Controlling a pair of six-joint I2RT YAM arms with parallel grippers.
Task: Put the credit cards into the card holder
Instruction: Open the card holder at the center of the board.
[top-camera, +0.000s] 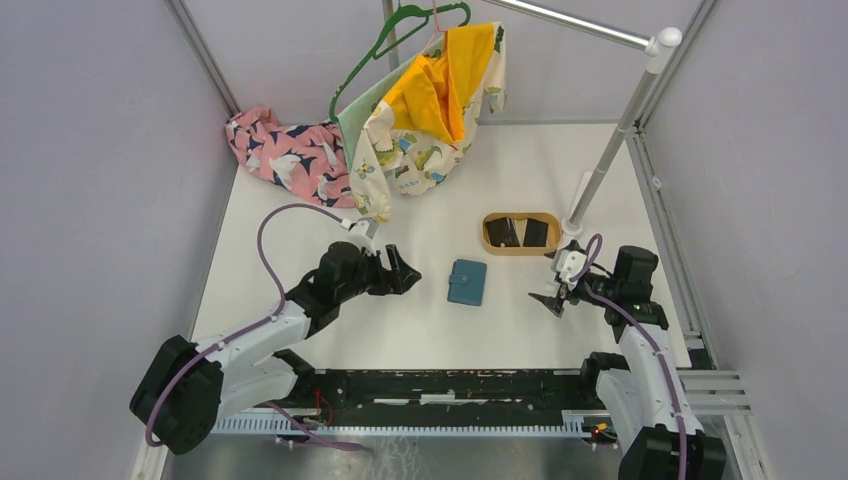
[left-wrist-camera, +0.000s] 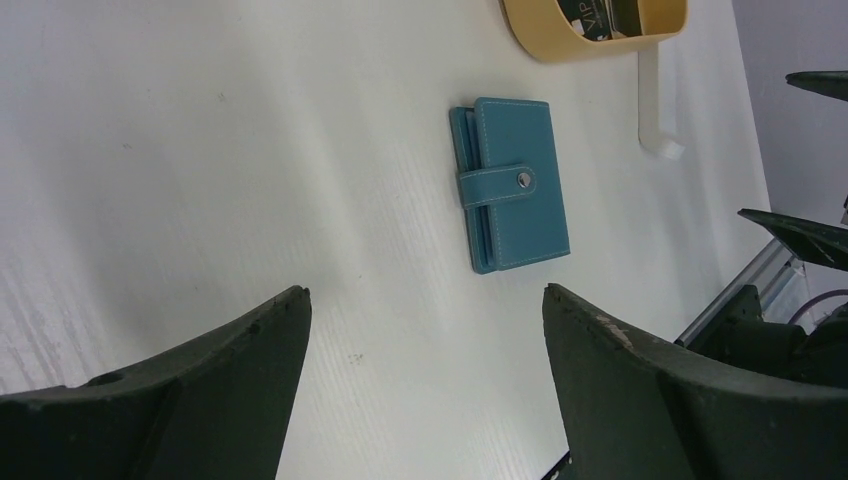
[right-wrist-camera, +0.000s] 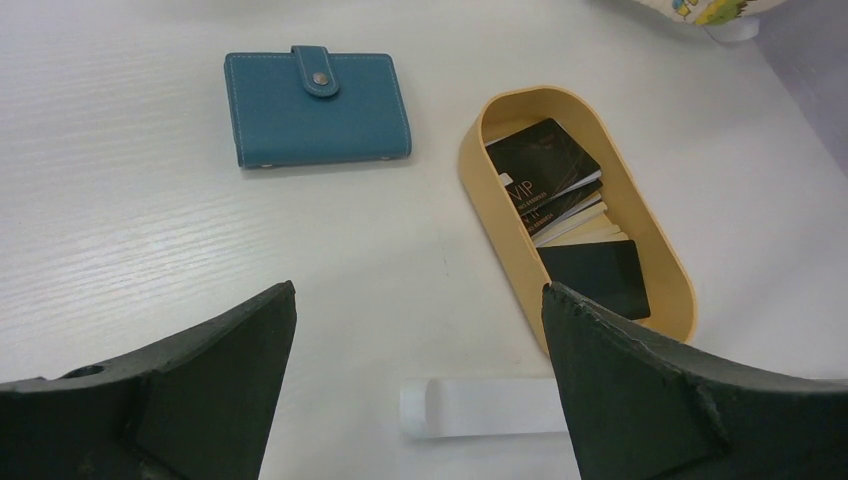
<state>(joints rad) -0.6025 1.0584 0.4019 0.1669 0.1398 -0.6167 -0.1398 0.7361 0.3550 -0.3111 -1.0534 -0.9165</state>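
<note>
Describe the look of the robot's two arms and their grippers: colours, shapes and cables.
Both the left arm and right arm have white links between bulky black joints. A purple cable runs along each. The left gripper and right gripper each carry two matte black, wedge-shaped fingers with rough edges.

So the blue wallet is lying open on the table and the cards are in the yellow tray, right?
Not quite. The teal card holder is shut, with its snap tab fastened across the front, as the right wrist view shows. It does lie on the table, and the credit cards are in the oval tan tray.
</note>
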